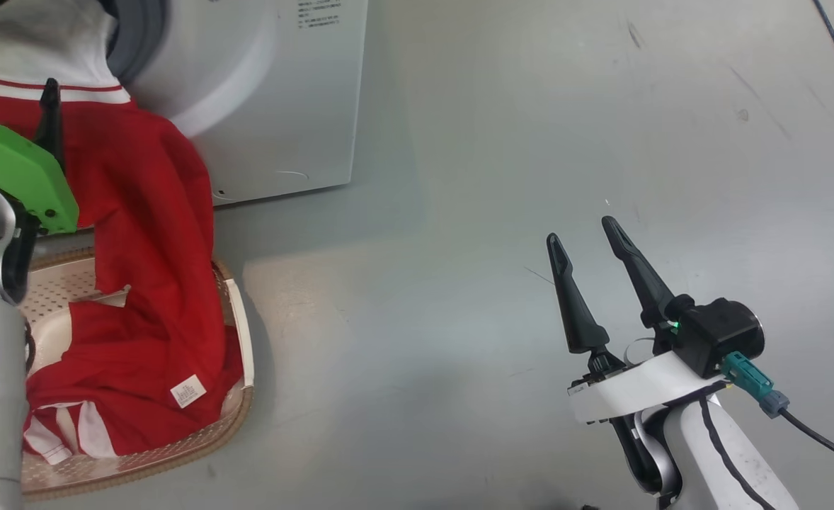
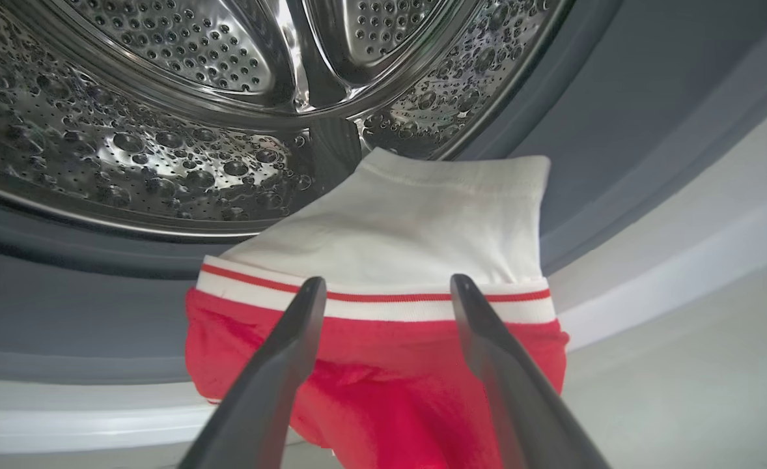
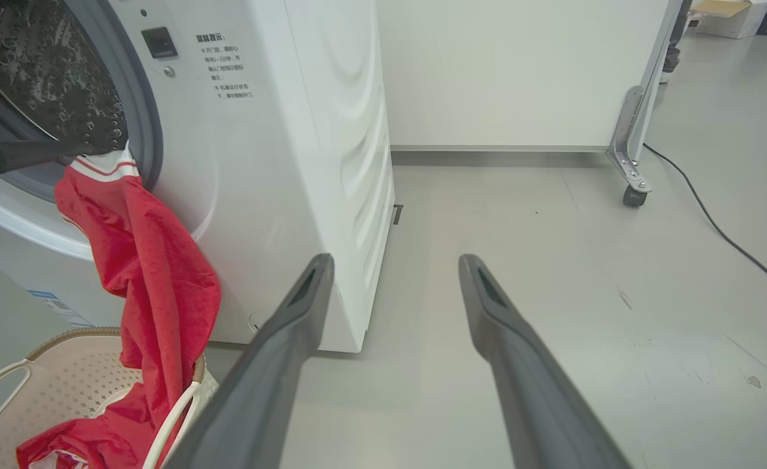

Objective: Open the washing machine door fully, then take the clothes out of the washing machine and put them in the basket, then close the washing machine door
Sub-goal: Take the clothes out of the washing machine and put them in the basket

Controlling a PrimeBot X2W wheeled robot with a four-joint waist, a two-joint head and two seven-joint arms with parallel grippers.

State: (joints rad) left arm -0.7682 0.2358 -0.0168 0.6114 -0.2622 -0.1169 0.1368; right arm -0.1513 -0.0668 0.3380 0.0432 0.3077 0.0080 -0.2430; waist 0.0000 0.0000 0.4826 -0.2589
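At the drum mouth of the washing machine (image 1: 282,106), far left, the clothes (image 1: 155,234) hang lengthwise over the lip, lower end in the basket (image 1: 240,397). Nearer, the left hand (image 2: 387,286) faces their white upper end, spread wide, gripping nothing; the right hand (image 1: 581,232), wide and empty, is well right.

The bright red fabric garment (image 1: 148,212) has a white panel and thin red-and-white stripes at 12 o'clock, and a small white label (image 1: 188,391) at 6. The boxy washing machine (image 3: 279,163) is white, its gasket (image 2: 618,98) grey. The perforated cream plastic basket (image 1: 56,290) has a brown woven-look rim.
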